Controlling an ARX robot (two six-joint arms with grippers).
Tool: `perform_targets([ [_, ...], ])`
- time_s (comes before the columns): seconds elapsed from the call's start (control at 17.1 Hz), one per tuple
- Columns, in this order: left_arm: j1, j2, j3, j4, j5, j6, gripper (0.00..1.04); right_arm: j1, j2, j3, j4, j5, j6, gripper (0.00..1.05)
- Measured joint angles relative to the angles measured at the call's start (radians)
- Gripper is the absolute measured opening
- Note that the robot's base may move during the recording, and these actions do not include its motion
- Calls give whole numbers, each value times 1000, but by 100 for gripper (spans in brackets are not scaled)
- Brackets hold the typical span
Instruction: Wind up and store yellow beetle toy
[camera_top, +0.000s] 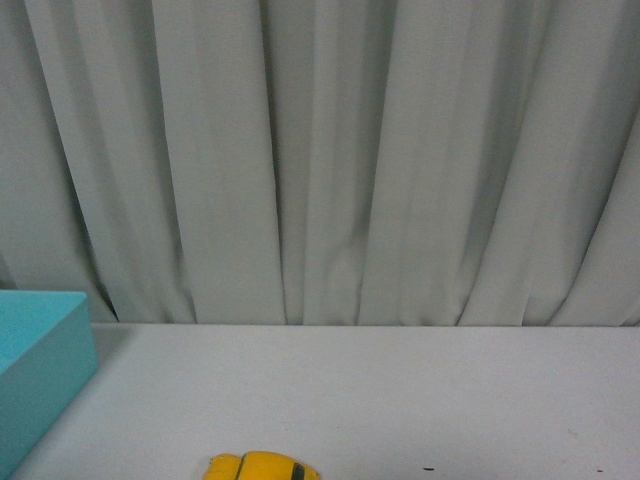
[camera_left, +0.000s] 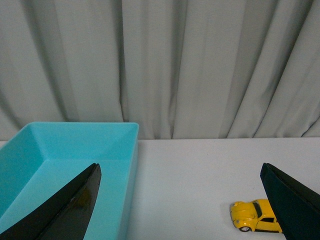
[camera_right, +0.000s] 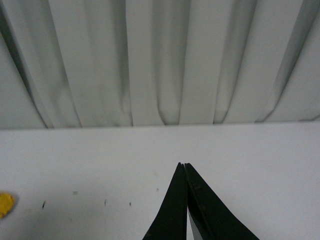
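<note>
Yellow beetle toy (camera_left: 252, 216) stood on its wheels on the counter (camera_left: 200, 170), close in front of my body and a little to my left of centre. It was well apart from the turquoise box (camera_left: 85, 142) on my far left. Nothing was touching it.

My left hand (camera_left: 180, 166) hung above the counter with its fingers spread wide and empty. One finger was over the box, and the other hid the tail end of the toy from that wrist's camera. My right hand (camera_right: 183, 165) had its fingertips pressed together with nothing between them. From that side I caught only a yellow sliver at the picture's edge.

I judged the task not yet begun: no grip, no winding, and an open box that looked empty as far as I could see into it. The step in hand was the first reach.

The left hand seemed the better placed, being open already and nearer. The next move called for bringing it over the toy and closing across the glossy, rounded body, squarely, as such a shell could slip. I could make out no key or knob, so I couldn't tell how the winding would be done.
</note>
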Motion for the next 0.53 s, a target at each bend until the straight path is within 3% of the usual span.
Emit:
perform_targets([
  [0.18,0,0,0,0,1,0,98,0,-24,0,3,-1,0,2],
  [0.53,0,0,0,0,1,0,98,0,-25,0,3,0,0,60],
])
